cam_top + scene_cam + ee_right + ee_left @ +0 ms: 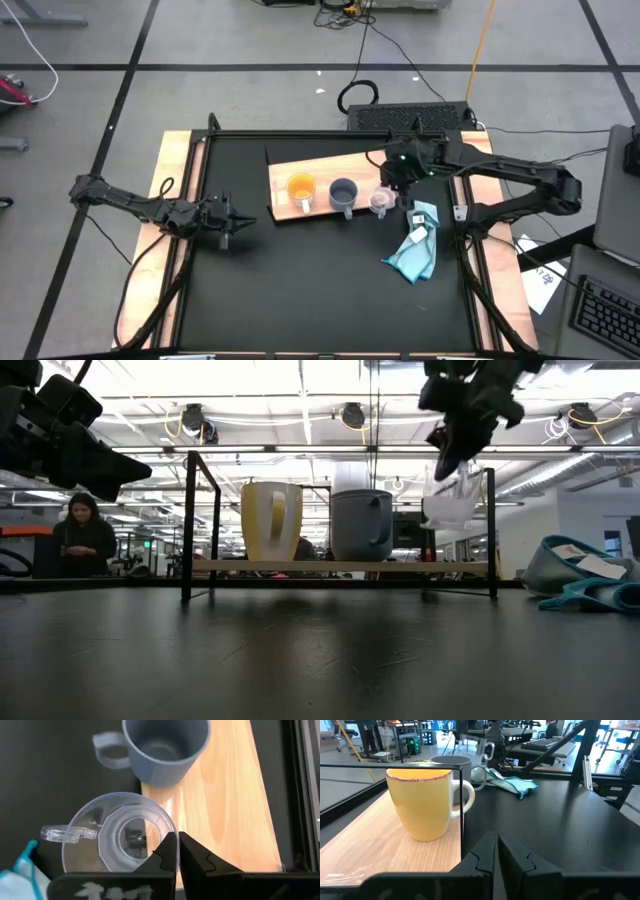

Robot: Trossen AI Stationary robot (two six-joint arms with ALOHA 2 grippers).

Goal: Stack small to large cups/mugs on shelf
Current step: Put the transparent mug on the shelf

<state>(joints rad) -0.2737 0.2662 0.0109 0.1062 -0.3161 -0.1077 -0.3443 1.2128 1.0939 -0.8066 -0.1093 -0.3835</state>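
The wooden shelf [325, 165] stands raised on a black frame at the table's far middle. On it stand the orange cup [301, 187] with a white handle and the blue-grey mug [343, 193]. My right gripper [392, 188] is above the shelf's right end, shut on the clear cup [115, 837], whose handle [60, 833] sticks out sideways. My left gripper [240, 222] is shut and empty over the table left of the shelf, level with the orange cup [422, 800]. My right gripper pinches the clear cup's rim wall [172, 831] on the side opposite the handle, one finger inside the cup and one outside. The fingers come from above, pointing down. The cup [450, 505] hangs upright below them, clear of the shelf.
A light blue cloth [415, 250] lies on the table to the right of the shelf, near the right arm. The shelf's black frame posts [188, 525] stand at its ends. A person [85, 540] sits in the room beyond the table.
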